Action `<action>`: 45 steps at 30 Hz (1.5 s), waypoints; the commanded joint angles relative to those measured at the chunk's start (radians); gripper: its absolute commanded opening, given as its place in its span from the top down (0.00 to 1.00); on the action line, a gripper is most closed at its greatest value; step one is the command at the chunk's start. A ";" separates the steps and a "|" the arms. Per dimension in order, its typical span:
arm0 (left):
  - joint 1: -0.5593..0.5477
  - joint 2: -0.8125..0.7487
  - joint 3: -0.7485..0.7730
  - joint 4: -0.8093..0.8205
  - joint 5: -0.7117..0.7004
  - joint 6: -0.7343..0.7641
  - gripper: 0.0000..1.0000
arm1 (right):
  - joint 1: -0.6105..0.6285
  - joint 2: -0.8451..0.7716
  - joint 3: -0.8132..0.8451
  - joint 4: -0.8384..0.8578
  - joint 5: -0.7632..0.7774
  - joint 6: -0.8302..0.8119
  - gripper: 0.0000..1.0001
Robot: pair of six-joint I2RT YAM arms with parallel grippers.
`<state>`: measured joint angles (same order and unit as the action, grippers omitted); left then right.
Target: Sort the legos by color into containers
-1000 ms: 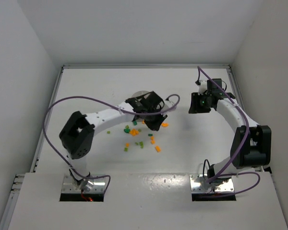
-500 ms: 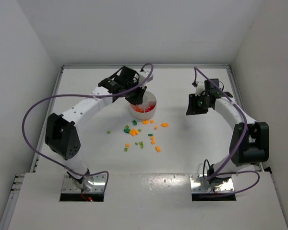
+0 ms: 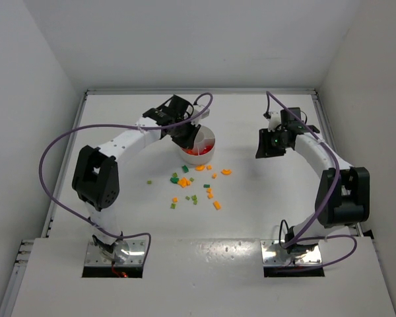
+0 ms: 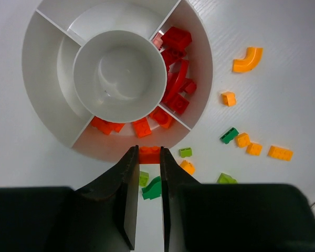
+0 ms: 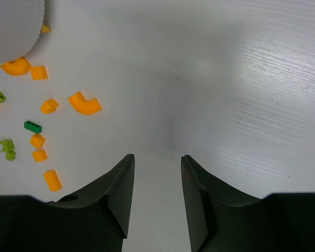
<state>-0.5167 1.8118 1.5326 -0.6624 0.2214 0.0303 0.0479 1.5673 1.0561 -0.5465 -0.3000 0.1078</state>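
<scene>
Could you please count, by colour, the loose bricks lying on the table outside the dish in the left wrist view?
Orange bricks: 6
Green bricks: 5
Total: 11
Left out: the red-orange brick between the left fingers.

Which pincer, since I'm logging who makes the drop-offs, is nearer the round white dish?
Left. The left pincer hangs over the dish at its rim, shut on a brick; the right pincer hovers over table well off to one side.

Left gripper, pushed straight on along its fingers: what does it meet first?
Probably the outer rim of the dish, at the near wedge holding orange bricks. The left gripper is shut on an orange brick; depth is hard to judge.
</scene>
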 commanded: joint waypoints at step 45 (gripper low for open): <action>0.141 0.075 0.086 0.109 -0.313 -0.020 0.26 | 0.006 -0.007 0.038 0.003 -0.022 -0.019 0.59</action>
<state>-0.3996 1.8545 1.5692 -0.5911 -0.0765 0.0288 0.0486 1.5726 1.0630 -0.5556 -0.3004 0.0978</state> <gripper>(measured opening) 0.738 0.413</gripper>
